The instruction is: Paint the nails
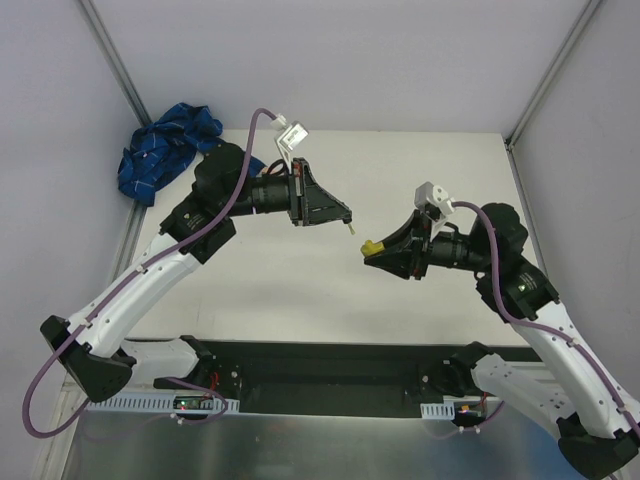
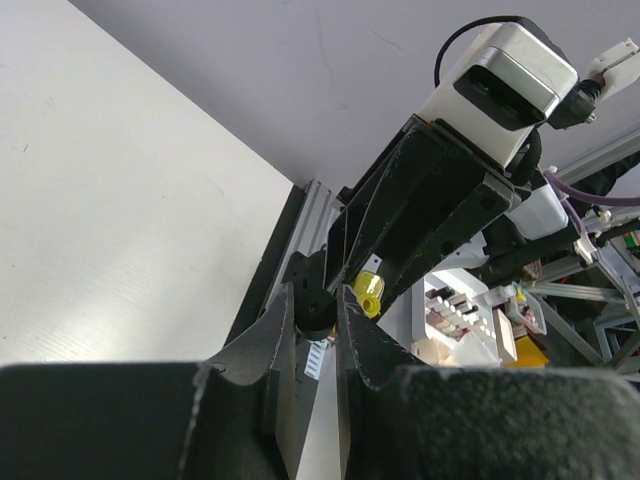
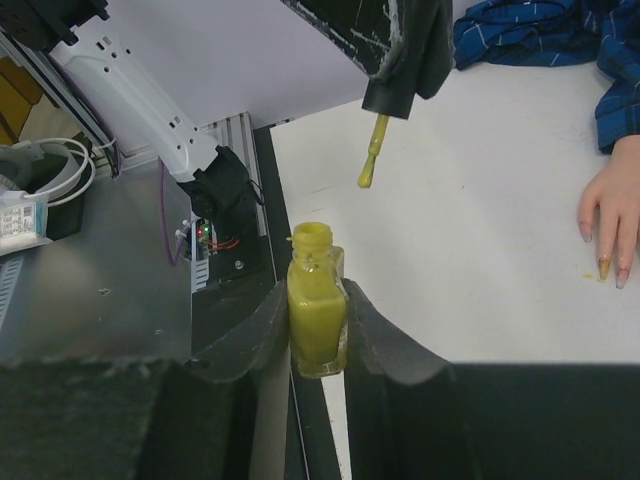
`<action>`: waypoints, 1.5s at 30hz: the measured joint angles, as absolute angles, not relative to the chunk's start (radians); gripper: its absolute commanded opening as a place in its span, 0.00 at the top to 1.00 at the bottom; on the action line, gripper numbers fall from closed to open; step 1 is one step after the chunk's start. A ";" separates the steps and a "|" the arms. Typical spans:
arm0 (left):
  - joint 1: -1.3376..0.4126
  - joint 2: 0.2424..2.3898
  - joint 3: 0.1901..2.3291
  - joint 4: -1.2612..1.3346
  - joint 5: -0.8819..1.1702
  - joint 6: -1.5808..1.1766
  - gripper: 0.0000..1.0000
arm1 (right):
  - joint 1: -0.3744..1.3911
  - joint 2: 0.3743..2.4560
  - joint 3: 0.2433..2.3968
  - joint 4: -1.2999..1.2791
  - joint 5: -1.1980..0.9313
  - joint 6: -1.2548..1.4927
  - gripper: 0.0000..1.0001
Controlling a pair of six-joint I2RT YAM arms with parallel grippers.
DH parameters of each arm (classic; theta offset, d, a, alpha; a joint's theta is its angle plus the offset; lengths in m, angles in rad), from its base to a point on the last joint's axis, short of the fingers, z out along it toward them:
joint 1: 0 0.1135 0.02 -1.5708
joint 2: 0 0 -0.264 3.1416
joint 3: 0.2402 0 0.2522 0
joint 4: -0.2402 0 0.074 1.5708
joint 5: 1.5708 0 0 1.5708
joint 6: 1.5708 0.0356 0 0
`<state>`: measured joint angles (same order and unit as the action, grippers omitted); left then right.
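Yellow polish bottle [image 3: 316, 325], uncapped, pinched upright in right gripper [image 3: 317, 298]. Left gripper [image 2: 315, 308] pinches dark cap [image 3: 405, 85]; brush [image 3: 372, 160] hangs near the bottle mouth, not touching. Nails [image 3: 605, 268] on fake hand [image 3: 612, 210], flat on table [image 3: 480, 250] by blue sleeve [image 3: 530, 35].

We cannot read any words, numbers, names or signs in these pictures.
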<state>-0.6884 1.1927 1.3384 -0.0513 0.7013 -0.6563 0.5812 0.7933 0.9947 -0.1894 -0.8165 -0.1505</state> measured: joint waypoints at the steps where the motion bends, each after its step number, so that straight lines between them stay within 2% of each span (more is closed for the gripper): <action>1: -0.696 1.203 1.348 -0.051 0.699 -0.654 1.00 | 0.583 0.796 0.995 -0.184 -0.817 -0.150 1.00; 45: -0.773 1.225 1.406 -0.058 0.643 -0.602 1.00 | 0.588 0.797 0.994 -0.154 -0.773 -0.159 1.00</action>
